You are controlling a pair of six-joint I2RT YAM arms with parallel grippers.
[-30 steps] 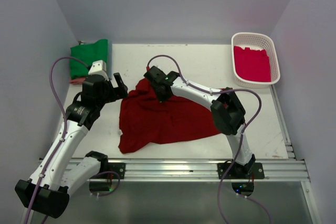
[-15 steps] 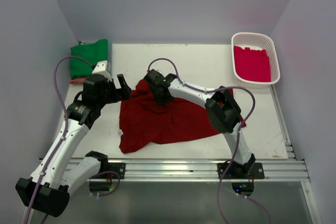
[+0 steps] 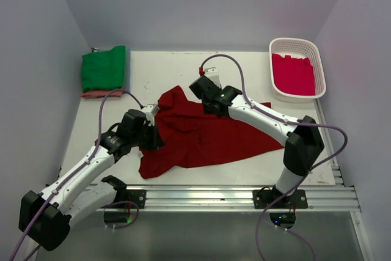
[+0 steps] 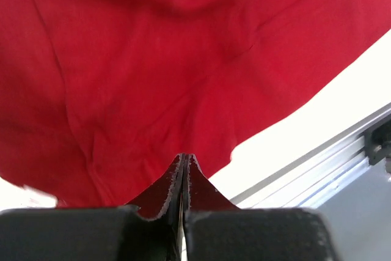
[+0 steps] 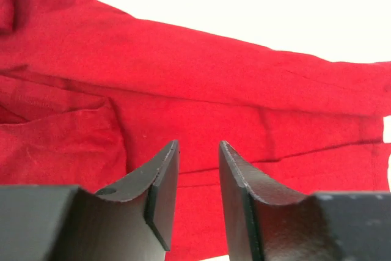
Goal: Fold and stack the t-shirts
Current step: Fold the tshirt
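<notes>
Left gripper [image 4: 184,157]: clenched at left edge of dark red t-shirt [image 3: 201,139], hold on cloth indeterminate | Right gripper [image 5: 198,146]: released, jaws apart over its far edge

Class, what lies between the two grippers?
The rumpled dark red t-shirt stretches from the left gripper to the right gripper, as the top view shows.

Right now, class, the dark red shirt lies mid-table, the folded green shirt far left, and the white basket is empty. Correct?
No: the top view shows the white basket holding a crimson-pink shirt. The dark red shirt and folded green shirt lie as stated.
</notes>
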